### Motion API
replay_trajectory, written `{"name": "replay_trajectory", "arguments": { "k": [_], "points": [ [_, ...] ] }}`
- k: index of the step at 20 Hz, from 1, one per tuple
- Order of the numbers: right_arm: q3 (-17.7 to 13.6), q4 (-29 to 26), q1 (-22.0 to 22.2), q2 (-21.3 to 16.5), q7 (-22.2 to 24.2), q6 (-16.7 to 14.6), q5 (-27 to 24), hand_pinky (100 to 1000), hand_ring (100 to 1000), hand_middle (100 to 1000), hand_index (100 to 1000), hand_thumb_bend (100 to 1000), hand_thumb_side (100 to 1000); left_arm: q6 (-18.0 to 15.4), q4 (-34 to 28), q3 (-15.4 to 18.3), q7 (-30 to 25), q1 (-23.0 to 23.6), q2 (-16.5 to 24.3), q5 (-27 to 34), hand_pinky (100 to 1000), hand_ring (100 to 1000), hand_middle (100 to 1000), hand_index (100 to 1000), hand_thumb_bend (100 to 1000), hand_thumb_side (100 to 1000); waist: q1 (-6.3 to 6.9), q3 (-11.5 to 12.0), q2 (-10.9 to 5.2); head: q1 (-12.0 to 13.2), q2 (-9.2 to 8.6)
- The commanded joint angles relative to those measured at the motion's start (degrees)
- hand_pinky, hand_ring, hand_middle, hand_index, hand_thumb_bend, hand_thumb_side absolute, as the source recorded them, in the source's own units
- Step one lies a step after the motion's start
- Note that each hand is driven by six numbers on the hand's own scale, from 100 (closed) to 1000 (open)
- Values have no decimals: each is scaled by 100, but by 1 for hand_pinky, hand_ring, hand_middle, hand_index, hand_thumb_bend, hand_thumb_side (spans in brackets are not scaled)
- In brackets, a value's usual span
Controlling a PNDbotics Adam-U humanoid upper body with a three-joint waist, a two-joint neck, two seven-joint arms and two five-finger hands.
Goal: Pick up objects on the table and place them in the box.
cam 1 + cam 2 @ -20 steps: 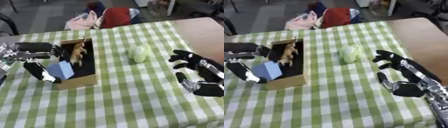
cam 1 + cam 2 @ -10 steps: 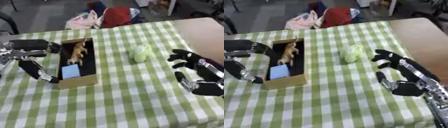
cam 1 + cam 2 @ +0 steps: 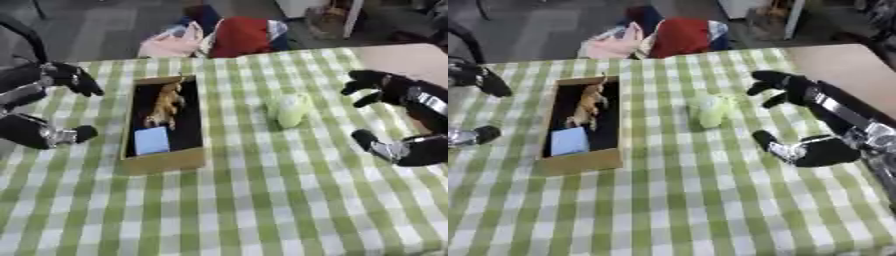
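The cloth (image 3: 262,200) is green-and-white check. The box (image 3: 164,161) is tan outside, black inside, holding a light blue block (image 3: 151,140) and a tan-orange figure (image 3: 165,103). A pale green toy (image 3: 290,110) lies on the check.

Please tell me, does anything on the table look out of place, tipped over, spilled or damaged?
Nothing looks spilled or damaged. The box sits flat on the checked tablecloth, with a tan toy animal and a blue block inside. Only the pale green object lies outside the box, on the cloth between it and the right hand.
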Motion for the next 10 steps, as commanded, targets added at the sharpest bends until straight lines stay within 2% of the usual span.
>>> {"name": "replay_trajectory", "arguments": {
  "k": [1, 3, 4, 5, 8, 9, 10],
  "points": [
    [172, 188, -330, -476, 301, -146, -52, 789, 949, 826, 1000, 356, 250, 176, -272, 355, 362, 131, 28, 293, 709, 680, 672, 778, 345, 603, -21, 64, -69, -85, -2],
    [324, 480, -579, -612, 562, -297, 1, 795, 954, 841, 1000, 440, 281, 281, -381, 484, 537, 249, -83, 423, 702, 668, 660, 772, 321, 595, -47, 139, -65, -131, 3],
    [386, 643, -682, -645, 684, -394, 48, 799, 957, 848, 1000, 476, 297, 333, -431, 531, 607, 290, -129, 492, 700, 665, 656, 769, 303, 640, -55, 163, -64, -143, 3],
    [455, 820, -794, -681, 816, -493, 132, 803, 958, 856, 1000, 491, 326, 384, -478, 585, 680, 324, -194, 564, 696, 659, 649, 765, 298, 589, -70, 202, -64, -164, 0],
    [541, 1260, -1011, -673, 1016, -798, 330, 803, 958, 856, 1000, 491, 326, 499, -590, 668, 791, 388, -282, 687, 696, 659, 649, 765, 298, 589, -84, 243, -62, -184, 0],
    [563, 1401, -1085, -668, 1056, -867, 413, 806, 958, 867, 1000, 510, 379, 532, -608, 699, 823, 402, -337, 721, 688, 649, 638, 759, 280, 592, -94, 273, -61, -196, -1],
    [593, 1619, -1198, -632, 1102, -959, 549, 806, 958, 868, 1000, 511, 382, 572, -631, 736, 864, 420, -404, 766, 688, 648, 637, 759, 279, 592, -100, 298, -60, -206, -2]
  ]
}}
